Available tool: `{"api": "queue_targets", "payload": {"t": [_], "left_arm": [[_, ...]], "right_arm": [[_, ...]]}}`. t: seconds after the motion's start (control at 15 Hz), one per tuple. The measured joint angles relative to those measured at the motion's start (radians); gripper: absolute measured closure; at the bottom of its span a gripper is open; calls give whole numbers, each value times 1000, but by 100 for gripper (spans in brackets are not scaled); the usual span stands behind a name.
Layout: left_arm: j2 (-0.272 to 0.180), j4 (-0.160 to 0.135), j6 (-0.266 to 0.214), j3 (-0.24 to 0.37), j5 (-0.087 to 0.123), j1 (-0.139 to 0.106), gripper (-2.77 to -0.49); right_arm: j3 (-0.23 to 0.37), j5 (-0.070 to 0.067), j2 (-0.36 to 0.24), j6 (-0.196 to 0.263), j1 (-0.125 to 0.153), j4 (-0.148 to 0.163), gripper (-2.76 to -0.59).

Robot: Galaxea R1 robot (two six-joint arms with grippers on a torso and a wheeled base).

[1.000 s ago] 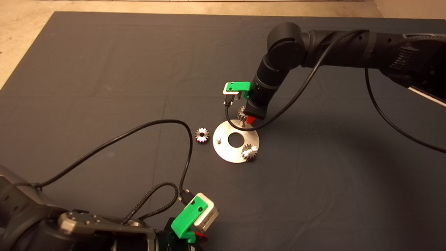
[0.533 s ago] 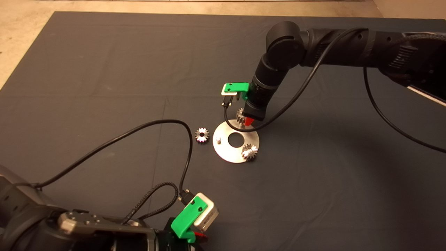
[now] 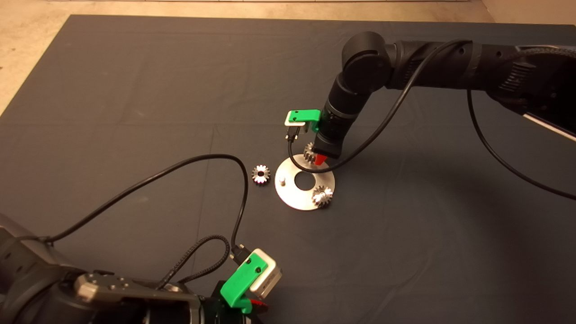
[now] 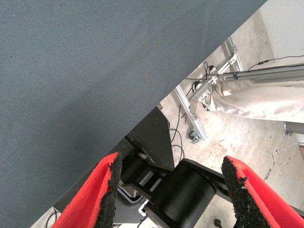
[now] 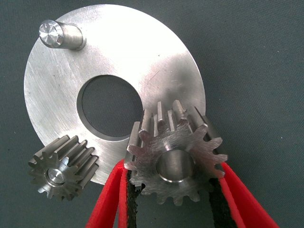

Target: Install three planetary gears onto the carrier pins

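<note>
The silver disc (image 3: 294, 195) (image 5: 118, 52) lies mid-mat and carries the carrier pins. One bare pin (image 3: 281, 181) (image 5: 54, 34) stands on its left side. A planetary gear (image 3: 322, 196) (image 5: 61, 173) sits on the pin at the disc's near right. My right gripper (image 3: 318, 158) (image 5: 175, 190) is shut on a second gear (image 3: 309, 152) (image 5: 175, 164), held level over the disc's far edge, with silvery metal showing in its bore. The third gear (image 3: 261, 174) lies flat on the mat just left of the disc. My left gripper (image 3: 257, 306) (image 4: 173, 185) is parked open at the lower left.
The right arm's black cable (image 3: 310, 167) loops low over the far part of the disc. The left arm's cable (image 3: 245, 193) arcs over the mat left of the loose gear. The left wrist view shows the mat's edge (image 4: 156, 102) and the floor with a metal frame.
My right gripper has moved slightly nearer with its gear, closer to the disc's far edge. The other gears, the disc and the left arm have not moved.
</note>
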Motion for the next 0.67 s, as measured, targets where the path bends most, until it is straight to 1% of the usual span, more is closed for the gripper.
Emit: {"api": "queue_targets", "payload": {"t": [0.13, 0.33, 0.67], "left_arm": [[0, 0, 0, 0, 0, 0, -146], [0, 0, 0, 0, 0, 0, -146], [-3, 0, 0, 0, -2, 0, -146]], "right_arm": [[-1, 3, 0, 0, 0, 0, -84], [-13, 3, 0, -26, 0, 0, -84], [-14, 3, 0, -26, -2, 0, -84]]}}
